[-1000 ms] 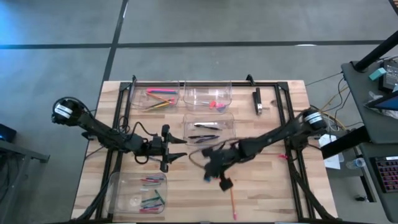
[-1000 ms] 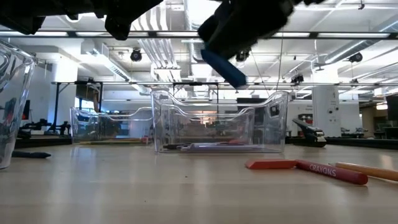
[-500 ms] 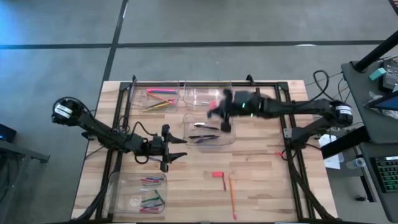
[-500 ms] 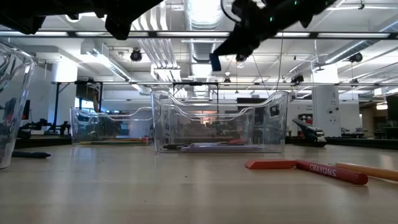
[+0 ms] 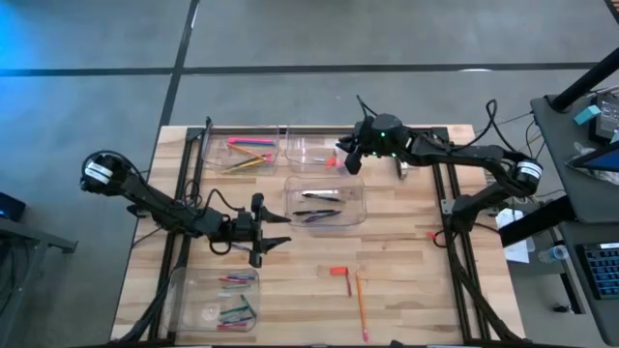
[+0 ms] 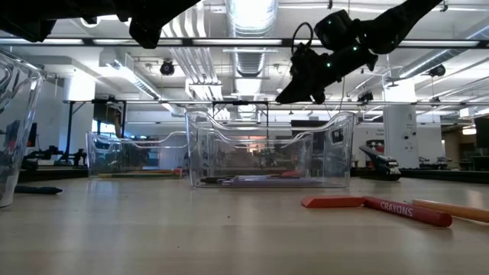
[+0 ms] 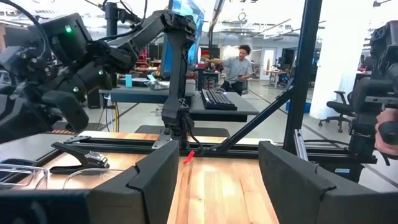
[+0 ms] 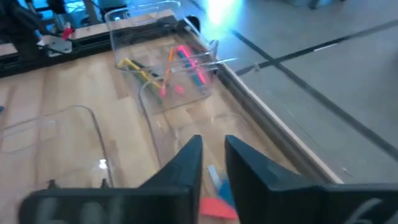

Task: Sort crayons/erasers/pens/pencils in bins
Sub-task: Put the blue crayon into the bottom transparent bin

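Four clear bins (image 5: pixel 325 203) are sitting upright on the bench. A red crayon (image 5: pixel 339 272) and an orange pencil (image 5: pixel 361 304) are lying just beyond the pens' bin, toward the near edge.

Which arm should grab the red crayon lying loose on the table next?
Probably the left. Its open pincer hovers nearer the red crayon, while the right pincer is away over the far eraser bin.

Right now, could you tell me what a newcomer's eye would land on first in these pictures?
Probably the right gripper, stretched out over the eraser bin at the table's far edge. Next, the loose red crayon and orange pencil lying on the near wood. The left gripper hangs open mid-table.
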### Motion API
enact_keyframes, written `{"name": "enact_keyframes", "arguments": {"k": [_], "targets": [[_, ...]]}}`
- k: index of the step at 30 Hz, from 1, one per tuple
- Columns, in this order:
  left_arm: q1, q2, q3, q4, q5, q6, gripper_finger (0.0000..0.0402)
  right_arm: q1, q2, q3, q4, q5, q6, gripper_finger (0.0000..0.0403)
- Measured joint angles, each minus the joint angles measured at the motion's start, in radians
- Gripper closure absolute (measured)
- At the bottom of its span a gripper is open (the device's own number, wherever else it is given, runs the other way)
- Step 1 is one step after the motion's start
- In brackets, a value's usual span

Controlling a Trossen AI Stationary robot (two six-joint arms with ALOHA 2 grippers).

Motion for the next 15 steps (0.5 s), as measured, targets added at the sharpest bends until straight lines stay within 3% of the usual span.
{"name": "enact_keyframes", "arguments": {"k": [9,13,15], "targets": [[0.0,0.0,0.0,0.0,0.008,0.0,0.0196,0.017,-0.038,0.028,-0.052,-0.038,0.084,0.0211],[0.0,0.0,0.0,0.0,0.017,0.0,0.0196,0.077,-0.113,0.027,-0.066,-0.186,0.125,0.0181],[0.0,0.0,0.0,0.0,0.017,0.0,0.0196,0.142,-0.154,0.009,-0.082,-0.205,0.146,0.0178]]}}
